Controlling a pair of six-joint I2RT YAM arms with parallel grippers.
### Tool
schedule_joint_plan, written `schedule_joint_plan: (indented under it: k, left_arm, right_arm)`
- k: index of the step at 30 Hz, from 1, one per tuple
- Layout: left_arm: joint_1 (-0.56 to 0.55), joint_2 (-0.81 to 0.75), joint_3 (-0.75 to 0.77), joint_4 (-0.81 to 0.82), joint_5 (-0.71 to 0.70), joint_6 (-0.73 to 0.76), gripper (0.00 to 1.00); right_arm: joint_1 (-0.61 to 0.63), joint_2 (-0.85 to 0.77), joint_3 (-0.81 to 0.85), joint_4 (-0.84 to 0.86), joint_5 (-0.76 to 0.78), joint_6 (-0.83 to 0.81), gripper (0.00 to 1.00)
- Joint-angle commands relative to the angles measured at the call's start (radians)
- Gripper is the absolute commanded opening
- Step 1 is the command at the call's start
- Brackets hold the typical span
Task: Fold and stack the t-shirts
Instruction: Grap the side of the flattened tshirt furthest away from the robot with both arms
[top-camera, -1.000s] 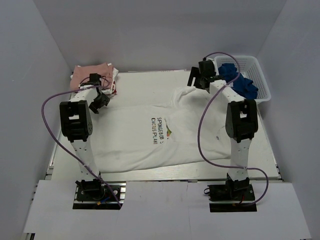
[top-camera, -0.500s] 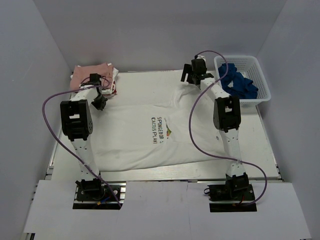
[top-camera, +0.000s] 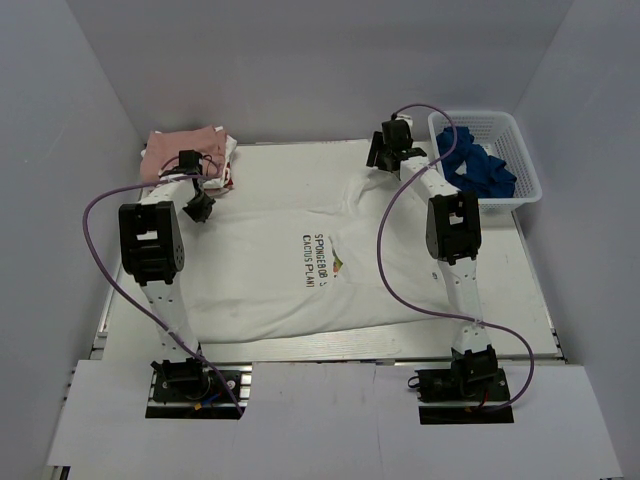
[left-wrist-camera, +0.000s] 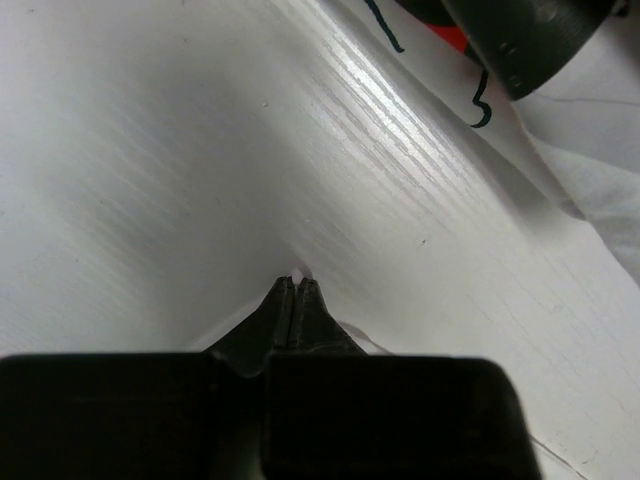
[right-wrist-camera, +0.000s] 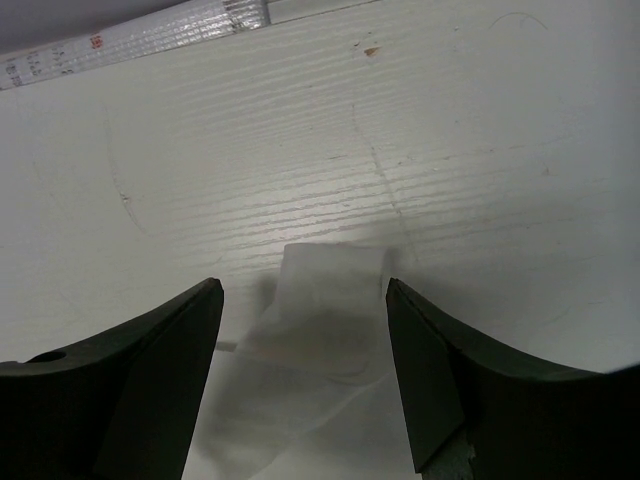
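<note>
The left tool (top-camera: 200, 207) was spread open above the far left edge of the white t-shirt (top-camera: 290, 270) a second ago. Now it is clenched there, and the left wrist view shows its fingertips (left-wrist-camera: 297, 287) pressed together with a sliver of white cloth pinched between them. The right tool (top-camera: 385, 152) has swung in from beside the basket (top-camera: 527, 186) to the shirt's far right corner. It is released, with the jaws apart on either side of a thin flap of cloth (right-wrist-camera: 325, 300) that lies flat on the surface (right-wrist-camera: 420, 120). I judge that one corner is secured and the other is lined up but not yet caught, so the fold cannot start until the right side closes.

For room, the pink tee (top-camera: 180, 143) and the printed tee (top-camera: 226, 160) sit just beside the left tool at the far left corner, so a careless lift could snag them. The basket, with blue cloth (top-camera: 480, 170) in it, stands near the right tool. Bare surface runs along the far side between the two tools. The shirt's near hem lies close to the front edge, which leaves little slack that way.
</note>
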Motion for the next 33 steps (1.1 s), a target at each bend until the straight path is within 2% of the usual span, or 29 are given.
schedule_joint_plan:
  k: [1,3,5,9,10,12,13,15,23,28,33]
  left_arm:
    - [-0.004,-0.067,-0.024,0.002,0.011,0.009,0.00]
    - [-0.004,-0.076,-0.024,0.002,0.011,0.009,0.00]
    - [-0.004,-0.076,-0.024,0.002,0.002,0.009,0.00]
    - [-0.004,-0.076,-0.024,0.002,0.002,0.020,0.00]
    - [-0.004,-0.076,-0.024,0.002,0.002,0.020,0.00]
    - [-0.004,-0.076,-0.024,0.002,0.002,0.020,0.00]
    - [-0.004,-0.076,-0.024,0.002,0.002,0.020,0.00]
    - [-0.004,-0.076,-0.024,0.002,0.002,0.020,0.00]
    - [-0.014,-0.191,-0.113,0.021,0.011,0.020,0.00]
    - [-0.014,-0.295,-0.207,0.063,0.044,0.020,0.00]
    - [-0.014,-0.386,-0.278,0.076,0.044,0.029,0.00]
  right_arm:
    - [-0.004,0.025,0.042,-0.025,0.040,-0.005,0.72]
    - [-0.006,0.048,0.049,-0.021,0.026,-0.017,0.72]
    - [-0.001,0.049,0.057,-0.008,0.011,-0.019,0.66]
    - [-0.004,0.061,0.059,0.011,-0.009,-0.011,0.60]
    - [-0.001,0.068,0.065,0.015,-0.010,-0.011,0.53]
    - [-0.004,0.065,0.068,0.015,-0.007,-0.013,0.33]
    - [-0.003,0.057,0.065,0.021,0.005,-0.008,0.16]
    - [-0.001,0.036,0.054,0.037,0.013,-0.006,0.02]
    - [0.005,-0.258,-0.159,0.110,0.017,-0.037,0.00]
    - [0.005,-0.463,-0.442,0.159,-0.018,-0.043,0.00]
    - [0.002,-0.644,-0.649,0.150,0.000,-0.022,0.00]
